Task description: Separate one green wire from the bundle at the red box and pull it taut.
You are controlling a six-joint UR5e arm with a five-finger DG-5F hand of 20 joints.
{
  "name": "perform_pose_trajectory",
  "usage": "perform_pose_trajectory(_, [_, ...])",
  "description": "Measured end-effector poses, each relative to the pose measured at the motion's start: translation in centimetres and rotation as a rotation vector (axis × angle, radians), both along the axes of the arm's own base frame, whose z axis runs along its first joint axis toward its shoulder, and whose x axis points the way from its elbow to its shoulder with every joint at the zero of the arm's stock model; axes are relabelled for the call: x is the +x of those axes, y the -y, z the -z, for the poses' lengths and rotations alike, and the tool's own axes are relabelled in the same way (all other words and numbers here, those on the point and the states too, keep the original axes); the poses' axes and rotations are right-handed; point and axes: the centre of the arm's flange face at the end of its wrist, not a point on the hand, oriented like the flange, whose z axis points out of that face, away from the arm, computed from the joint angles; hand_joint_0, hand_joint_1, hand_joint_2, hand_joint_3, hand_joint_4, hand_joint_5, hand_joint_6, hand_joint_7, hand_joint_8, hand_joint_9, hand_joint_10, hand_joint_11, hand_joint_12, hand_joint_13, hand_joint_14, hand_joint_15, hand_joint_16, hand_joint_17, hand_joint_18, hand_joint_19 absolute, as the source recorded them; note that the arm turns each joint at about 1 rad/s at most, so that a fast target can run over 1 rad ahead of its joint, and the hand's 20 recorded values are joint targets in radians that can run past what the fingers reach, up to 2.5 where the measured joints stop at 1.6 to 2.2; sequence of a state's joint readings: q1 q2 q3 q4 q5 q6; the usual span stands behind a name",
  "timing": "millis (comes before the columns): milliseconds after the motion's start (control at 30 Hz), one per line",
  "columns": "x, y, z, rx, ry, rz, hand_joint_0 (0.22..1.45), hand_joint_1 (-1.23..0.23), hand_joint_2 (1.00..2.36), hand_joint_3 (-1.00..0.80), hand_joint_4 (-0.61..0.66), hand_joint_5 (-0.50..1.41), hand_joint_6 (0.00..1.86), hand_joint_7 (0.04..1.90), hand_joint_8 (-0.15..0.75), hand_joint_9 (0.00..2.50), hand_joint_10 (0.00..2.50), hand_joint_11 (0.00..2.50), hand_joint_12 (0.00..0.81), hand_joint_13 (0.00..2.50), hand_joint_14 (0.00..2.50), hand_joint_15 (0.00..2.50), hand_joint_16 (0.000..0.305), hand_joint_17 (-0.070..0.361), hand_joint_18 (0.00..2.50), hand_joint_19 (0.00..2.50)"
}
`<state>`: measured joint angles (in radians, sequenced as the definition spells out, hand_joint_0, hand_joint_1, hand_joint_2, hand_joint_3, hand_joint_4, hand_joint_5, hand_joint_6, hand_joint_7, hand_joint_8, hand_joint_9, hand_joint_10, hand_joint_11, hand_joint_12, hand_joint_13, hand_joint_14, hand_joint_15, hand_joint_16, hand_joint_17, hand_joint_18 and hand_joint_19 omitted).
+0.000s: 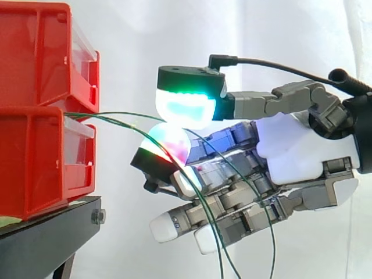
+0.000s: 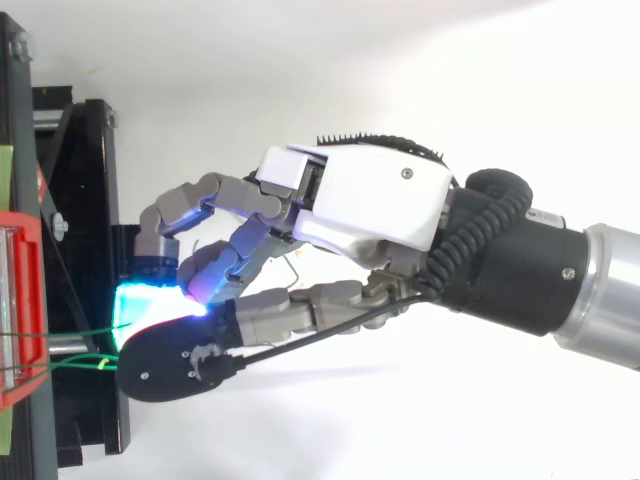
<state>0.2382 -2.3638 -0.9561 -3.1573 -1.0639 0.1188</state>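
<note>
Where green wire [image 1: 111, 114] leaves red bins [image 1: 35, 157], hand [image 1: 290, 154] pinching it between glowing pads [image 1: 186, 110]

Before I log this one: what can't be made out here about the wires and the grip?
Side view: the thin green wires run off the bottom edge, ends cut off.
Side view: where they start is hidden by the stacked red plastic bins.
Both views: the hand's glowing pads close on the wires; the pads hide how many are caught.
</note>
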Motion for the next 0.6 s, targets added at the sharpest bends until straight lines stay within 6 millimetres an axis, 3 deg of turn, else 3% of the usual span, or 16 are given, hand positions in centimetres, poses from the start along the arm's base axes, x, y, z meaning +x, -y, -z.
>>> perform_pose_trajectory(133, [-0.1, 0.0, 0.0, -0.001, -0.008, -0.001, 0.60, -0.77, 1.02, -0.15, 0.11, -0.13, 0.91, 1.15, 0.305, 1.05, 0.02, 0.59, 0.377, 0.71, 0.01, 0.37, 0.053, 0.120, 0.73, 0.55])
perform_pose_trajectory(200, [-0.2, 0.0, -0.2, -0.001, -0.009, -0.003, 0.56, -0.70, 1.01, -0.36, 0.15, -0.13, 0.90, 1.09, 0.302, 1.05, 0.02, 0.58, 0.379, 0.70, 0.01, 0.37, 0.055, 0.123, 0.73, 0.56])
perform_pose_trajectory(300, [-0.4, 0.1, -0.8, -0.003, -0.011, -0.007, 0.53, -0.62, 1.00, -0.47, 0.15, -0.13, 0.89, 1.08, 0.308, 1.05, 0.02, 0.56, 0.389, 0.71, 0.01, 0.37, 0.057, 0.128, 0.74, 0.55])
perform_pose_trajectory(433, [-0.8, 0.1, -1.6, -0.010, -0.021, -0.010, 0.58, -0.53, 1.01, -0.38, 0.14, -0.13, 0.88, 1.12, 0.303, 1.06, 0.02, 0.55, 0.380, 0.71, 0.01, 0.38, 0.055, 0.123, 0.73, 0.56])
perform_pose_trajectory(600, [-1.1, 0.1, -1.9, -0.015, -0.034, -0.011, 0.56, -0.58, 1.02, -0.21, 0.19, -0.12, 0.88, 1.21, 0.308, 1.07, 0.02, 0.56, 0.387, 0.71, 0.01, 0.38, 0.056, 0.125, 0.74, 0.56])
